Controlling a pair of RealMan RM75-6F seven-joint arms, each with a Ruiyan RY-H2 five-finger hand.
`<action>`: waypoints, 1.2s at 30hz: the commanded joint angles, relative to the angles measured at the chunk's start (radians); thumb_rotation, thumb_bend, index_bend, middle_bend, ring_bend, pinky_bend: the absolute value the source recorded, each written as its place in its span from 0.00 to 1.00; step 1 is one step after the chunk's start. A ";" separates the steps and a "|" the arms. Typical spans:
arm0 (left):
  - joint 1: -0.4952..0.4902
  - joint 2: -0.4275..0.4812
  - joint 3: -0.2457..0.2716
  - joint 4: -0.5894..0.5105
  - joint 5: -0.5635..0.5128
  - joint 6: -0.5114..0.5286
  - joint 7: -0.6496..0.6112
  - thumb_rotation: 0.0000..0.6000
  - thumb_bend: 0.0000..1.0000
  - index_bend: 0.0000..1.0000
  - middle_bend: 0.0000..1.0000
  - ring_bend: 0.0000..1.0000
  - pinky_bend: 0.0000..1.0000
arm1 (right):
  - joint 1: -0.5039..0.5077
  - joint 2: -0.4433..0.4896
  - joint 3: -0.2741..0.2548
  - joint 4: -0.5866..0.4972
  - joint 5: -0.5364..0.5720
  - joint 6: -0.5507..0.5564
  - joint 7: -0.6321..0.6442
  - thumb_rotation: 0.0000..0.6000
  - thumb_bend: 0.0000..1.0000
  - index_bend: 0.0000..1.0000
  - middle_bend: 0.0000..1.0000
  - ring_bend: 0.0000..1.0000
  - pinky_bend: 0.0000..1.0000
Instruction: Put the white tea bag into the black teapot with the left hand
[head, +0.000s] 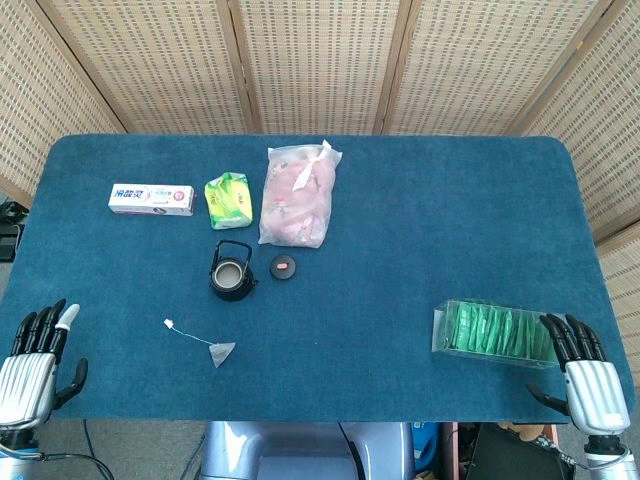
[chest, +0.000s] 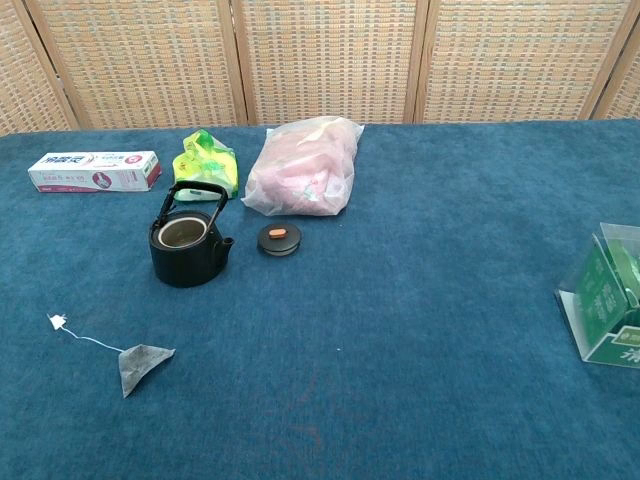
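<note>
We see the wide blue cloth-covered table (head: 420, 250) first, its near edge cut off in the chest view, and that view shows neither hand at all. In the head view our left hand (head: 35, 365) sits at the bottom left corner, off the table's near edge, its wrist cut by the frame; the fingers point up and away, spread apart, holding nothing. Our right hand (head: 585, 375) mirrors it at the bottom right, fingers apart and empty, fingertips just beside the clear plastic box of green packets (head: 492, 332), which the chest view cuts off at its right edge.

Far ahead and right of the left hand lies the clear plastic bag of pink contents (head: 298, 195); what is inside it is hard to make out. Left of that bag we have the white toothpaste carton (head: 151, 199) and the small yellow-green packet (head: 229, 199).

Closer to the left hand stands the black round teapot (head: 231, 272), upright, handle raised, mouth open. Its black lid with an orange knob (head: 284, 267) lies just beside it, on the far side from the left hand.

Between the left hand and the teapot lies the white tea bag (head: 221, 353), flat on the table, well apart from the fingers. Its string runs up and left to a small white tag (head: 169, 323), so the long axis slants diagonally.
</note>
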 joint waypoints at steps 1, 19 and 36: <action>0.000 0.000 -0.001 0.002 -0.001 -0.001 0.000 1.00 0.49 0.02 0.00 0.00 0.00 | -0.001 0.000 -0.001 -0.001 0.000 0.001 -0.001 1.00 0.01 0.12 0.21 0.08 0.16; -0.002 0.004 -0.015 0.014 -0.017 -0.002 -0.007 1.00 0.49 0.02 0.00 0.00 0.00 | -0.003 -0.001 -0.004 -0.004 0.001 0.006 -0.005 1.00 0.01 0.12 0.21 0.08 0.16; -0.086 0.002 -0.069 0.074 -0.141 -0.151 0.036 1.00 0.49 0.06 0.00 0.00 0.00 | -0.019 -0.004 -0.009 0.005 0.013 0.018 0.003 1.00 0.01 0.12 0.21 0.08 0.16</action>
